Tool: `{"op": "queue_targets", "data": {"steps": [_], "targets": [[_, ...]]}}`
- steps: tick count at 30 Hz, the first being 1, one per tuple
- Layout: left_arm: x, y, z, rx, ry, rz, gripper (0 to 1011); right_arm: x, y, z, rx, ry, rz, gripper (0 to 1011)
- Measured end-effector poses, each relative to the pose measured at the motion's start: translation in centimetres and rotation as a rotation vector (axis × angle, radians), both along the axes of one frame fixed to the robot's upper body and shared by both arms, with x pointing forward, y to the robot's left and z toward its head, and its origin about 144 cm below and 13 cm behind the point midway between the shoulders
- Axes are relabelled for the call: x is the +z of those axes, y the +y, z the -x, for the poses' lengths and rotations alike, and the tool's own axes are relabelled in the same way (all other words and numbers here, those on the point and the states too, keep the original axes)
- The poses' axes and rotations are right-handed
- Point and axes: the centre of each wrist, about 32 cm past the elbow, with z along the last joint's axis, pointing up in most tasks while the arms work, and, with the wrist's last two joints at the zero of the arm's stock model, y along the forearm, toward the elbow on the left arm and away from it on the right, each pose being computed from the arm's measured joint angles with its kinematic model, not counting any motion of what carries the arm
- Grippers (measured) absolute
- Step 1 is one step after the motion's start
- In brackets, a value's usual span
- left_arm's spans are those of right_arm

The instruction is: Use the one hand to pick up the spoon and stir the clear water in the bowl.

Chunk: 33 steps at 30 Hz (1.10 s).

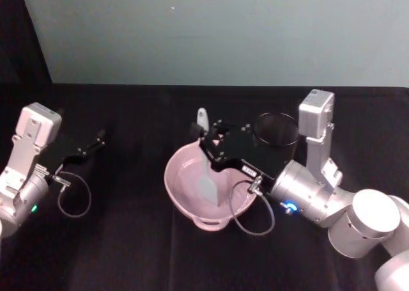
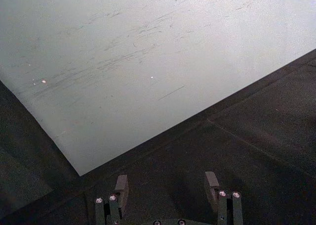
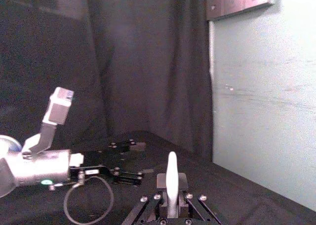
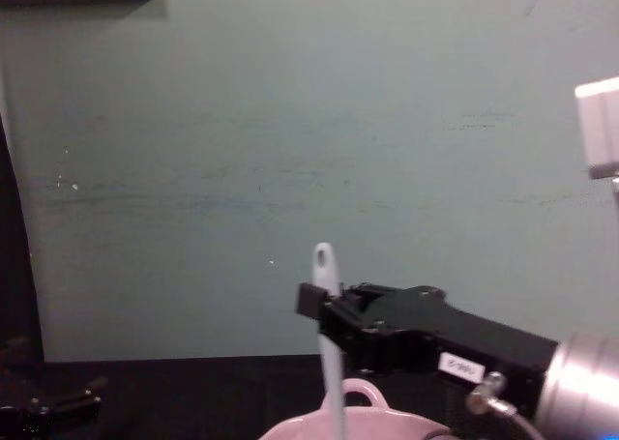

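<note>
One arm works: our right gripper (image 1: 206,136) is clenched on the spoon (image 1: 208,183) handle, above the far rim of the bowl (image 1: 174,192). We hold the spoon nearly upright so its scoop dips inside the bowl, ready to stir. Our left gripper (image 1: 97,139) sits parked well left of the bowl, fingers spread and holding nothing. The mesh cup (image 1: 276,130) stands just behind the bowl.

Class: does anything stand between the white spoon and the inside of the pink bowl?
Nothing visible does. The right tool is shut on the long white plastic spoon, whose scoop is already inside the pale pink ceramic bowl. The left tool sits idle far left.
</note>
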Motion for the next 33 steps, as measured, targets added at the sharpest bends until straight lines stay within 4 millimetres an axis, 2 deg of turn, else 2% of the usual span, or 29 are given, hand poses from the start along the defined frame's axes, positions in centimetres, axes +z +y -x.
{"op": "queue_targets", "data": {"steps": [12, 21, 27, 33], "targets": [[0.0, 0.0, 0.0, 0.0, 0.0, 0.0, 1011, -0.6, 2.6, -1.7, 0.034, 0.002, -0.013, 117], [0.0, 0.0, 0.0, 0.0, 0.0, 0.0, 1011, -1.1, 3.7, -3.7, -0.036, -0.05, -0.037, 117], [0.0, 0.0, 0.0, 0.0, 0.0, 0.0, 1011, -1.2, 3.5, -4.4, -0.091, -0.084, -0.032, 116], [0.0, 0.0, 0.0, 0.0, 0.0, 0.0, 1011, -1.0, 2.3, -4.5, -0.144, -0.121, -0.014, 116]]}}
